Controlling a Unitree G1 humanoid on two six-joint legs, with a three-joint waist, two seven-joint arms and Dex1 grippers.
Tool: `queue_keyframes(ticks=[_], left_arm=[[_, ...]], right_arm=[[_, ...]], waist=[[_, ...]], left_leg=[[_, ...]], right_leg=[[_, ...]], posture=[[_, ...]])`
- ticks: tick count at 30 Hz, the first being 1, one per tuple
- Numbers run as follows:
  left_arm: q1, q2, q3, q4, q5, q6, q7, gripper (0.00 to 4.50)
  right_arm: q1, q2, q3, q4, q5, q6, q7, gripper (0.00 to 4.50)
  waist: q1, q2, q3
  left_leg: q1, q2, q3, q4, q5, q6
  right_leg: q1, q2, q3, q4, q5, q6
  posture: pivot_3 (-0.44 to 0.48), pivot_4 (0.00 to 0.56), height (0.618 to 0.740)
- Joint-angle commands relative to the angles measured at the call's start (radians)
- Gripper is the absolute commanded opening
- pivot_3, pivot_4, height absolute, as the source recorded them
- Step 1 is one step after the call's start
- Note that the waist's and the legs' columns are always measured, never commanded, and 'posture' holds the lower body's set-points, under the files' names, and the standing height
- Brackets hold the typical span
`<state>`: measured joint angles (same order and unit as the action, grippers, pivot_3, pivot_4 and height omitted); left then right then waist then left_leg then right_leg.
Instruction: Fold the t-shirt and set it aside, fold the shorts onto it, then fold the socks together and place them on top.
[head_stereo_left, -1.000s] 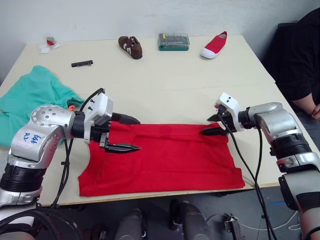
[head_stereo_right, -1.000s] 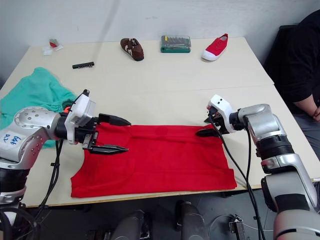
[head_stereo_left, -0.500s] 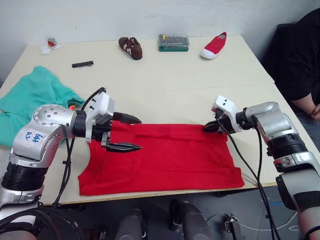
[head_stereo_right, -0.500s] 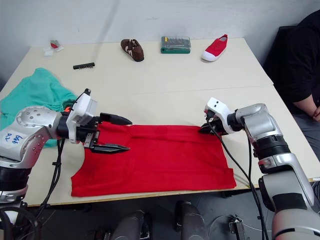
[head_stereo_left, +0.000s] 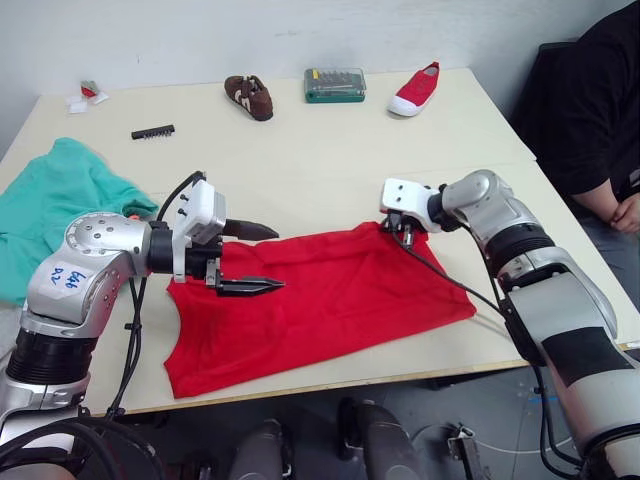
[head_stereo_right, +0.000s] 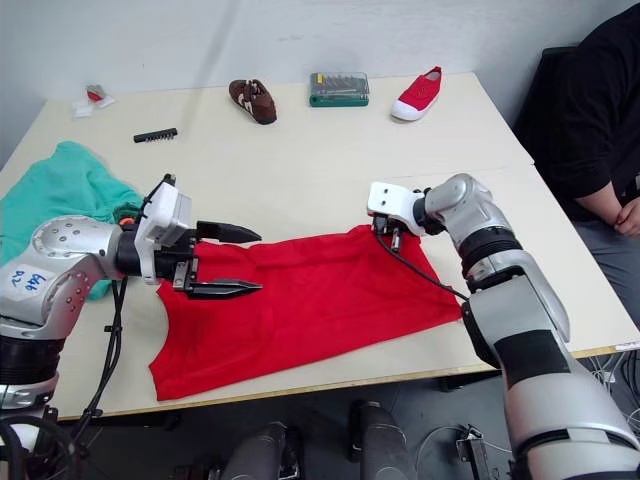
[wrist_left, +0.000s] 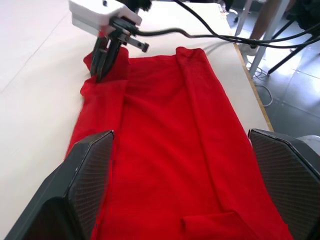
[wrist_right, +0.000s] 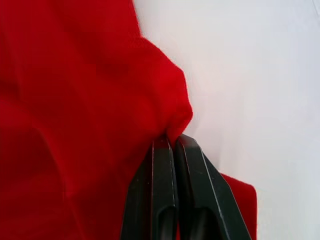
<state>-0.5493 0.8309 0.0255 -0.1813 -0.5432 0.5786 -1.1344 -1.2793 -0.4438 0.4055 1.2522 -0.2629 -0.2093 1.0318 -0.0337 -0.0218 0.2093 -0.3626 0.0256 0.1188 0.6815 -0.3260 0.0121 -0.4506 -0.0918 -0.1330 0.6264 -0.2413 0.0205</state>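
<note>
The red t-shirt (head_stereo_left: 330, 300) lies spread near the table's front edge, skewed and rumpled. My right gripper (head_stereo_left: 398, 232) is shut on its far right corner, and the right wrist view shows the two fingers (wrist_right: 162, 195) pinching a raised fold of red cloth. My left gripper (head_stereo_left: 280, 260) hovers open over the t-shirt's left end, with nothing between its fingers. The teal shorts (head_stereo_left: 50, 205) lie bunched at the table's left edge, an orange drawstring (head_stereo_left: 135, 213) peeking out. The socks are out of view.
Along the far edge lie a brown shoe (head_stereo_left: 248, 96), a green bit case (head_stereo_left: 334, 84), a red canvas shoe (head_stereo_left: 415, 89), a black bit strip (head_stereo_left: 152, 131) and a small red-and-white item (head_stereo_left: 85, 94). A person in black (head_stereo_left: 590, 110) sits at the right.
My right gripper has shut on the t-shirt's far right corner and dragged it left and inward, skewing the cloth. The left gripper stays open in place. The camera has shifted slightly.
</note>
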Motion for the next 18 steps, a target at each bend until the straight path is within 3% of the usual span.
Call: queue_keyframes(ticks=[1, 3, 6, 11, 13, 16, 18], left_arm=[[0.009, 0.006, 0.045, -0.014, -0.004, -0.011, 0.021, 4.50], [0.010, 0.006, 0.051, -0.009, -0.001, -0.014, 0.028, 4.50], [0.006, 0.009, 0.054, 0.005, 0.000, -0.019, 0.030, 4.50], [-0.029, 0.007, 0.030, 0.068, 0.031, -0.058, 0.015, 4.50], [-0.102, -0.007, -0.012, 0.194, 0.092, -0.123, -0.002, 4.50], [-0.191, -0.024, -0.063, 0.360, 0.166, -0.220, -0.053, 4.50], [-0.256, -0.042, -0.091, 0.487, 0.214, -0.292, -0.092, 4.50]], right_arm=[[-0.024, 0.011, -0.010, 0.036, -0.040, -0.057, -0.060, 0.05], [-0.026, 0.012, -0.014, 0.047, -0.053, -0.065, -0.079, 0.05], [-0.027, 0.003, -0.039, 0.052, -0.049, -0.062, -0.115, 0.66], [-0.026, -0.050, -0.102, 0.018, -0.015, -0.050, -0.149, 2.40], [0.020, -0.126, -0.196, -0.121, 0.071, 0.065, -0.111, 3.08], [0.205, -0.213, -0.303, -0.545, 0.194, 0.392, -0.008, 4.21], [0.368, -0.269, -0.371, -0.901, 0.269, 0.687, 0.007, 4.48]], waist=[[0.000, 0.000, 0.000], [0.000, 0.000, 0.000], [0.001, 0.000, 0.000], [0.002, 0.001, 0.001], [0.009, 0.001, 0.001], [0.031, 0.002, 0.001], [0.033, 0.002, 0.001]], left_leg=[[0.000, 0.000, 0.000, 0.000, 0.000, 0.000], [0.000, 0.000, 0.000, 0.000, 0.000, 0.000], [0.000, 0.000, 0.000, 0.000, 0.000, 0.000], [0.000, 0.000, 0.000, 0.000, 0.000, 0.000], [-0.002, 0.000, 0.000, 0.000, 0.000, 0.000], [-0.008, -0.001, -0.002, 0.001, 0.002, 0.001], [-0.008, 0.000, -0.002, 0.001, 0.001, 0.002]], right_leg=[[0.000, 0.000, 0.000, 0.000, 0.000, 0.000], [0.000, 0.000, 0.000, 0.000, 0.000, 0.000], [0.000, 0.000, 0.000, 0.000, 0.000, 0.000], [0.000, 0.000, 0.000, 0.000, 0.000, 0.000], [-0.001, 0.000, 0.000, 0.000, 0.000, 0.000], [-0.004, 0.000, -0.002, 0.000, 0.001, 0.001], [-0.004, 0.000, -0.003, -0.001, 0.001, 0.001]], posture=[[0.000, 0.150, 0.740], [0.000, 0.150, 0.740], [0.000, 0.150, 0.740], [0.000, 0.150, 0.740], [0.000, 0.150, 0.740], [0.000, 0.150, 0.740], [0.000, 0.150, 0.740]])
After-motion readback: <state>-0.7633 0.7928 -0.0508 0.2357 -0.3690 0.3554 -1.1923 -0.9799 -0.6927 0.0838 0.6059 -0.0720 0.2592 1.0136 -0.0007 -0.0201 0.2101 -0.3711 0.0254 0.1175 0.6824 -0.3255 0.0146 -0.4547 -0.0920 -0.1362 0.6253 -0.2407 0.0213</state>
